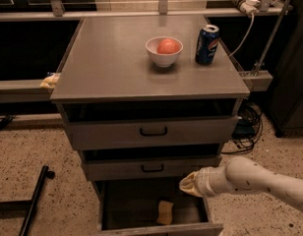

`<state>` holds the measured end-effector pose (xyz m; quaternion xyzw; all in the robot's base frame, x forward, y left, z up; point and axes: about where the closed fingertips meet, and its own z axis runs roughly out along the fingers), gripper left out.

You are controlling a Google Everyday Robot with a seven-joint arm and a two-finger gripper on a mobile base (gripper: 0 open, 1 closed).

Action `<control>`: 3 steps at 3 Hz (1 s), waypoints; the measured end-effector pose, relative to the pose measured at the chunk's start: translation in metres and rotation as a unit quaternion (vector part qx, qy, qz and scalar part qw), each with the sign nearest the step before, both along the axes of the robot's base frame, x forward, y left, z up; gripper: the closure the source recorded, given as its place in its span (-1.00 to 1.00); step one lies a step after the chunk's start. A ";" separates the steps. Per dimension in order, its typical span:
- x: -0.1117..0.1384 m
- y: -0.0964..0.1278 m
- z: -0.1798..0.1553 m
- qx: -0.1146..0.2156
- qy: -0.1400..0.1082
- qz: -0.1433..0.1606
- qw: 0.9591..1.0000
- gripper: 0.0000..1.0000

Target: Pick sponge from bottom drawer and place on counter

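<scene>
One arm point(259, 181) stretched near level, gripper point(190, 185) over open bottom drawer point(127, 203) w/ sponge point(165, 213); gripper shut.

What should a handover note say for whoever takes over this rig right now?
Gripper: hangs above the right side of the open bottom drawer, level with the middle drawer front, holding nothing visible and apart from the sponge.
Sponge: lies on the drawer floor, near the front, lower left of the gripper.
Counter: carries a bowl and a blue can toward the back right; the left and front parts are bare.
Done: drawer is open.
Left: reach down, grasp the sponge, lift it out, set it on the counter.
</scene>
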<state>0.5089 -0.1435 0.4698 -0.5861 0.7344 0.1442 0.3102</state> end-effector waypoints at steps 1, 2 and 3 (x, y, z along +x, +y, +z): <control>-0.002 -0.001 -0.023 0.000 -0.001 0.002 1.000 1.00; 0.005 0.013 -0.091 0.017 -0.017 0.029 0.999 1.00; 0.018 0.033 -0.150 0.047 -0.027 0.057 0.997 1.00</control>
